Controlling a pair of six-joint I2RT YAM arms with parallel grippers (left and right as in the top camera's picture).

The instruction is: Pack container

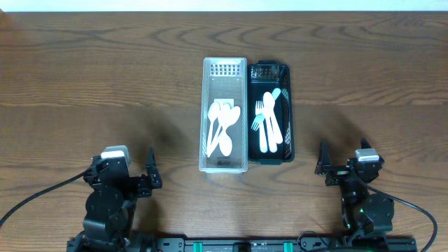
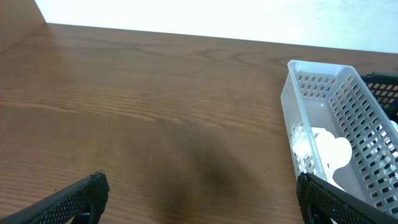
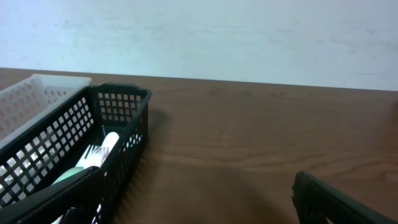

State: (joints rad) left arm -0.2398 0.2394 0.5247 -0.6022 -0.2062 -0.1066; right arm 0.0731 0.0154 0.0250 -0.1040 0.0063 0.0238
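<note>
Brown wood-grain worktop [image 1: 98,70] carries two slotted plastic containers set side by side and touching at its centre: a white rectangular basket [image 1: 224,115] and, on the side nearer the right arm, a black rectangular basket [image 1: 271,112] of about the same length. White plastic spoons [image 1: 222,126] lie loosely overlapped in the white basket, while white and teal plastic cutlery lies in the black one. The left gripper [image 2: 200,185] is raised at the worktop's near edge, well apart from the white basket, its jaws spread wide with nothing between them; the basket's corner shows at the right of its wrist view. The right gripper [image 3: 193,183] sits on the far side of the black basket from the white one, also near the front edge, jaws likewise wide and empty.
</note>
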